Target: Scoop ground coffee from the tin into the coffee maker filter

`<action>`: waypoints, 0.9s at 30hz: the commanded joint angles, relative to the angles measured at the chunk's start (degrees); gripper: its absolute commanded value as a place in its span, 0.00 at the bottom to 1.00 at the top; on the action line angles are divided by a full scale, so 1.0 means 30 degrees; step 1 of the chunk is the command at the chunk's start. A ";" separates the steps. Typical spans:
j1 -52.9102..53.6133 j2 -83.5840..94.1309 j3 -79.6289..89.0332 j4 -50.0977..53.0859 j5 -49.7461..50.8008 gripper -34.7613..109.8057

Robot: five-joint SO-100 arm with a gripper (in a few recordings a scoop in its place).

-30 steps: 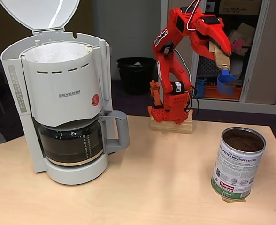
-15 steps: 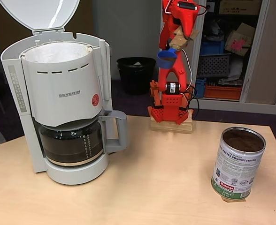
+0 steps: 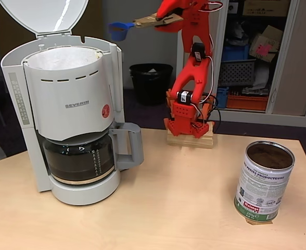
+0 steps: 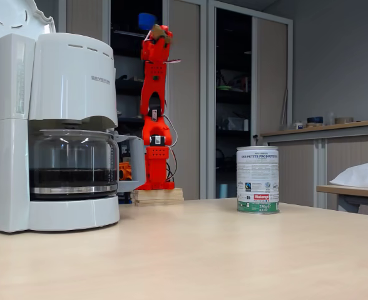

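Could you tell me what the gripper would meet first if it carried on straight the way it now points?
The gripper points left in a fixed view, holding the blue scoop out level. Going on, it would probably meet the coffee maker's raised lid, passing above the filter; depth is unclear.

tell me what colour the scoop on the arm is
Blue scoop, clearest in the fixed view from above.

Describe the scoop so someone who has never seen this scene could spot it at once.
Start at the big white coffee maker on the table's left in a fixed view, its lid up. Just right of that lid, high above the table, the red arm's gripper holds out a cardboard handle ending in the scoop. It is a small blue cup, the only blue thing held aloft.
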 commanded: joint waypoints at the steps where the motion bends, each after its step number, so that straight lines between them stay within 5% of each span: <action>1: 0.1904 -0.0234 0.0088 -0.0615 0.0439 0.24; 13: 0.6445 -0.2109 0.1465 -0.2168 0.1523 0.24; 27: 0.9346 -0.7910 -0.6094 0.6123 0.1758 0.24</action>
